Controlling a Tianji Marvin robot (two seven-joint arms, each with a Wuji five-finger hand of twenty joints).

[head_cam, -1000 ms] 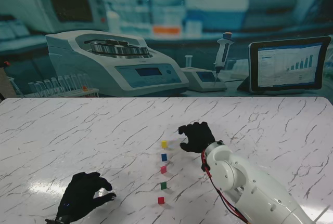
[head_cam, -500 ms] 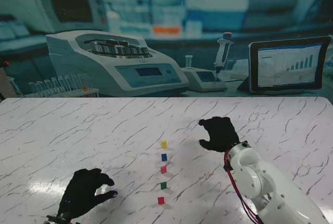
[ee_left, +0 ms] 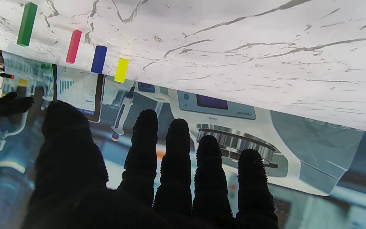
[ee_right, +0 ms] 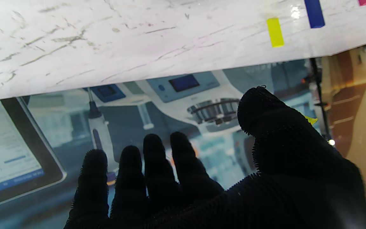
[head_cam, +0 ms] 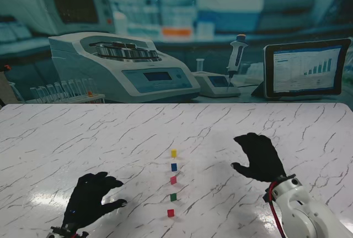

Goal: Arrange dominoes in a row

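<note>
5 dominoes stand in a row on the counter (head_cam: 83, 138), yellow domino (head_cam: 174, 153) farthest. Left robot hand (head_cam: 91, 198) and right robot hand (head_cam: 259, 157), fingers spread, flank the row, holding nothing.

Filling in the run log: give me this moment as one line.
dominoes: five upright in row | left hand: open, empty | right hand: open, empty, right of row

Legible text: none | backdrop tablet screen (head_cam: 306, 70), upper right of the stand view: bar chart and lines of print, too small to read | backdrop analyser panel (ee_left: 216, 104), centre of the left wrist view: small label beside the display, upside down and blurred, unreadable | dominoes: unmarked
</note>
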